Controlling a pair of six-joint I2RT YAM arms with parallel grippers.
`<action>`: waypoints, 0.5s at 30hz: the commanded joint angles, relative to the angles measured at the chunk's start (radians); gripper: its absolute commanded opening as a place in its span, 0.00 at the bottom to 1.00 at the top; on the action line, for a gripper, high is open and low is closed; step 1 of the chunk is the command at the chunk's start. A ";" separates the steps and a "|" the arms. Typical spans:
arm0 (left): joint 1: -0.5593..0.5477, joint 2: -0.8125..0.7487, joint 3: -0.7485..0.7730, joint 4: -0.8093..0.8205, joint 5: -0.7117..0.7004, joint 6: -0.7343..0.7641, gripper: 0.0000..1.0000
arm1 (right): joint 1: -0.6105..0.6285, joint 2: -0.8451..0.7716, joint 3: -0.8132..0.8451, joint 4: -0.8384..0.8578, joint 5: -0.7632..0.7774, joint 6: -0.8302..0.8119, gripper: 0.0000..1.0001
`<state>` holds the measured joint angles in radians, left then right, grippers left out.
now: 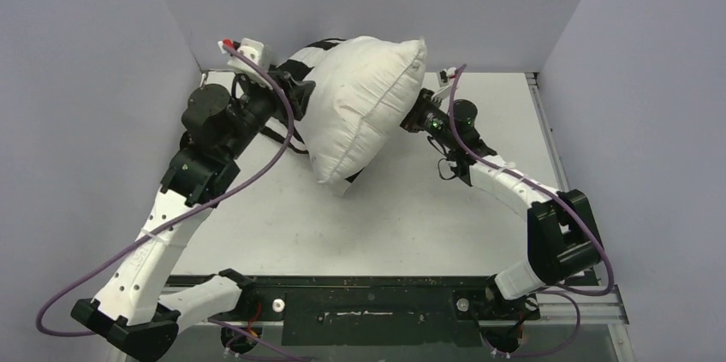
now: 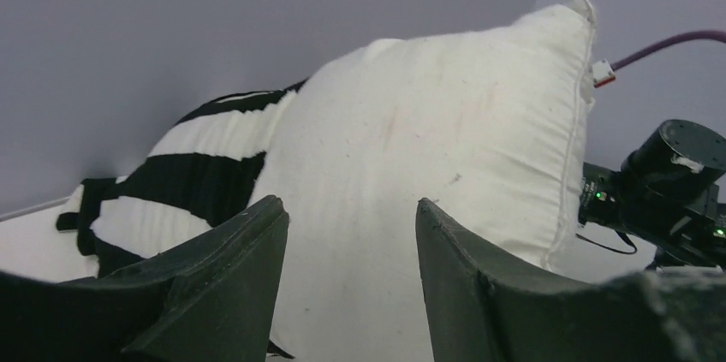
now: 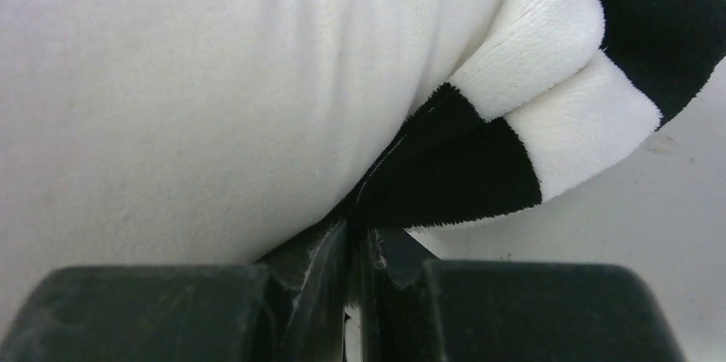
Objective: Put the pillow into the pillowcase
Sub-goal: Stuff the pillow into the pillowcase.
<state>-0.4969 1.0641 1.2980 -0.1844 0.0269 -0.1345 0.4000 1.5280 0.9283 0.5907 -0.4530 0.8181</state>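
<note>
This is a robotics lab test cell. A white table is boxed in by plain grey panels at 9, 12 and 3 o'clock. At 6 o'clock a black mounting plate carries the bases of two black-and-white robot arms, the left arm toward 8 o'clock and the right arm toward 4 o'clock. Purple cables loop loosely off both arms, and a metal rail runs along the table's 3 o'clock edge.
</note>
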 commanded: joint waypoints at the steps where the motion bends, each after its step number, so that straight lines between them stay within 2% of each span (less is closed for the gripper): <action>1: 0.019 0.119 0.181 -0.319 -0.140 -0.025 0.52 | -0.036 -0.143 0.118 -0.047 -0.052 -0.025 0.00; 4: 0.030 0.249 0.273 -0.387 -0.175 -0.045 0.49 | -0.048 -0.168 0.112 -0.076 -0.073 -0.021 0.00; 7: 0.031 0.319 0.258 -0.341 -0.176 -0.068 0.45 | -0.060 -0.185 0.105 -0.086 -0.092 -0.019 0.00; 12: 0.080 0.344 0.220 -0.281 -0.277 -0.142 0.42 | -0.079 -0.213 0.084 -0.104 -0.094 -0.055 0.00; 15: 0.161 0.334 0.189 -0.229 -0.169 -0.189 0.43 | -0.085 -0.211 0.077 -0.106 -0.107 -0.066 0.00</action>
<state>-0.4259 1.4502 1.4918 -0.4747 -0.1730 -0.2413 0.3279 1.3998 0.9703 0.3405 -0.5232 0.7692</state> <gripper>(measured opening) 0.419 0.073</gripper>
